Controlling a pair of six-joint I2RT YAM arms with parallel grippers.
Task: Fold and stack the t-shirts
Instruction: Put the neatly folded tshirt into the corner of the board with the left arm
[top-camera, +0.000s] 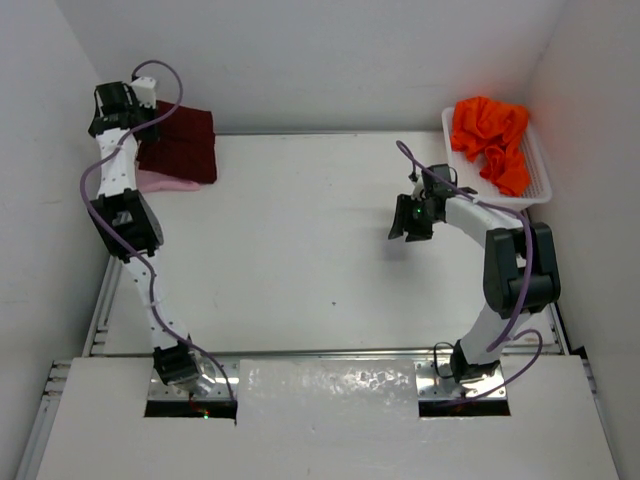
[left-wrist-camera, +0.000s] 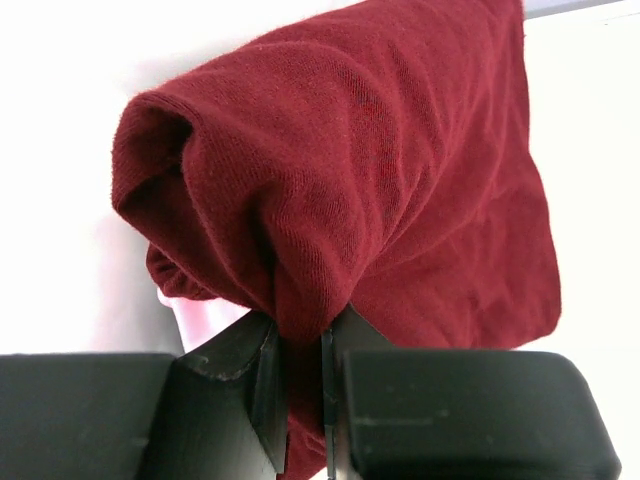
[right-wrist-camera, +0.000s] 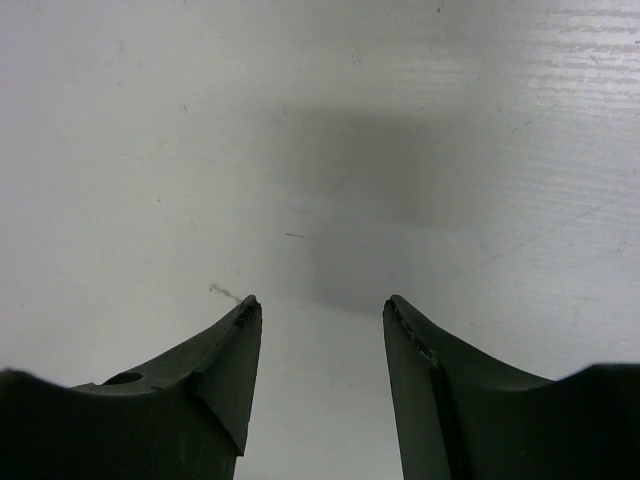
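The dark maroon t-shirt (top-camera: 183, 143) lies folded at the far left corner of the table, on top of the light pink t-shirt (top-camera: 160, 181), whose edge shows under it. My left gripper (top-camera: 150, 122) is shut on a fold of the maroon t-shirt (left-wrist-camera: 380, 190) at its left edge; a bit of pink (left-wrist-camera: 205, 320) shows below. The bright orange t-shirt (top-camera: 490, 140) lies crumpled in the white basket (top-camera: 537, 160) at the far right. My right gripper (top-camera: 410, 222) is open and empty over bare table, left of the basket; its fingertips (right-wrist-camera: 245, 310) stand well apart.
White walls close in the table at the back and on both sides. The left arm reaches along the left wall. A metal rail runs along the near edge of the table (top-camera: 330, 353).
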